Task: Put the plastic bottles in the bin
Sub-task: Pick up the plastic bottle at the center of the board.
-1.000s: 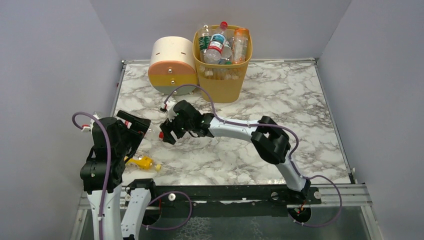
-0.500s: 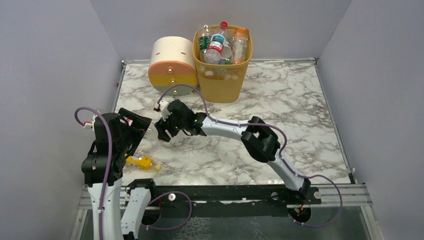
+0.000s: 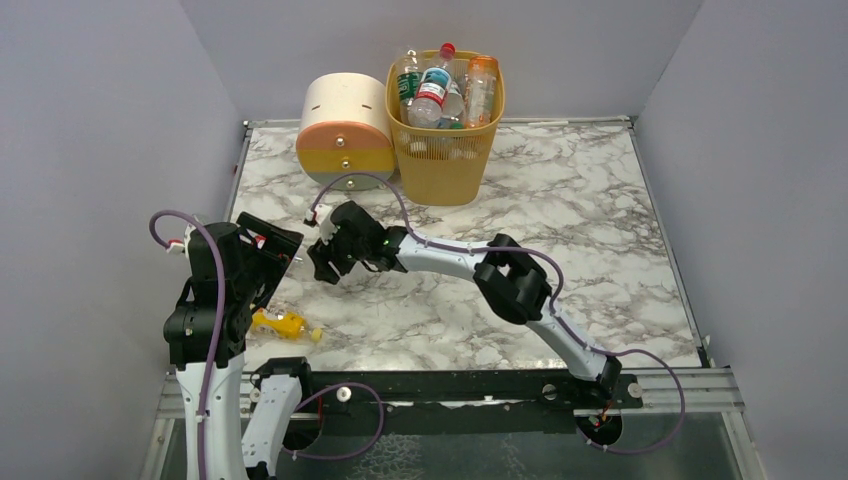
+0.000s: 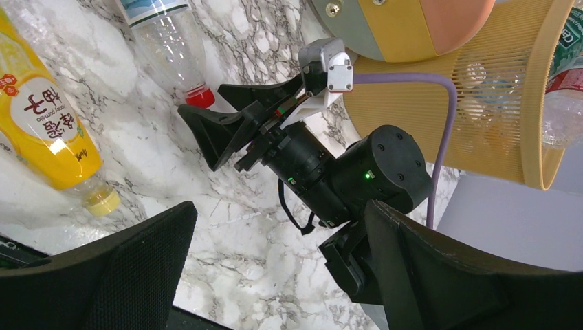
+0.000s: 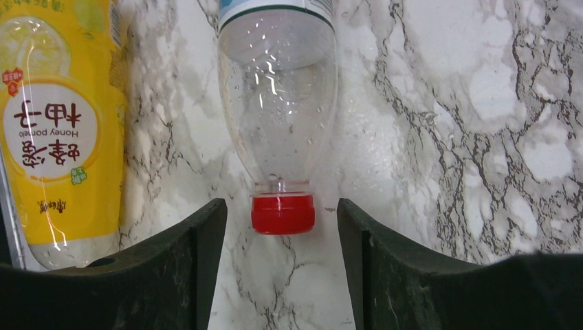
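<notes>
Since the right gripper (image 5: 279, 223) is spread astride the clear bottle (image 5: 278, 103)'s red cap (image 5: 282, 214), next: pinch neck, carry to bin (image 3: 445, 165).

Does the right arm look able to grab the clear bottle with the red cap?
Probably yes: the right pincer is open, its fingers flanking the red cap of the clear bottle, with nothing between. The yellow bottle lies alongside, clear of the gap.
</notes>
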`<state>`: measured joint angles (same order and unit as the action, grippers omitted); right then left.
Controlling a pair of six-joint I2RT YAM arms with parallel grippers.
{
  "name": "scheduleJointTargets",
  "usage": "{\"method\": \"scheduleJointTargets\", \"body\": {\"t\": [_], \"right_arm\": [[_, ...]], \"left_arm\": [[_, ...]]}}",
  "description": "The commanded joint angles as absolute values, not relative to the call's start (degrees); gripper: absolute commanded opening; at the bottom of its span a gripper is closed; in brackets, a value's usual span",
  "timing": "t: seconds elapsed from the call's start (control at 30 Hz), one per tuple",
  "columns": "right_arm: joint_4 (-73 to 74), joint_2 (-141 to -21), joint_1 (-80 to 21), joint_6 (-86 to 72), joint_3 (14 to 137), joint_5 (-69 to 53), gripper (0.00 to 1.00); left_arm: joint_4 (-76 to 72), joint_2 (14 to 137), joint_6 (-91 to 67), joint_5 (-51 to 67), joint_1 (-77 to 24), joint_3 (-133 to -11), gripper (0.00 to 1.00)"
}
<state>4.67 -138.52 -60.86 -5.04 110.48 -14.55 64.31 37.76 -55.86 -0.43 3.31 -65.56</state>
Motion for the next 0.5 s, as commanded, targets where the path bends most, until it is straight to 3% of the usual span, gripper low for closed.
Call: {"method": "scheduleJointTargets", "body": {"t": [0.0, 0.4, 0.47], "right_arm": [[5.3, -140.8, -61.4, -5.1, 114.3, -16.5, 0.60], [8.2, -143.0, -62.0, -4.6, 116.9, -15.1, 0.57], [8.2, -143.0, -62.1, -4.6, 116.7, -14.9, 0.53]], "left_arm": [[62.6, 37.9, -54.9, 0.1, 3.4, -65.4, 0.99], [62.4, 37.9, -54.6, 0.5, 3.4, -65.5, 0.99], [62.4, 37.8, -54.6, 0.6, 3.4, -65.5, 0.99]]}}
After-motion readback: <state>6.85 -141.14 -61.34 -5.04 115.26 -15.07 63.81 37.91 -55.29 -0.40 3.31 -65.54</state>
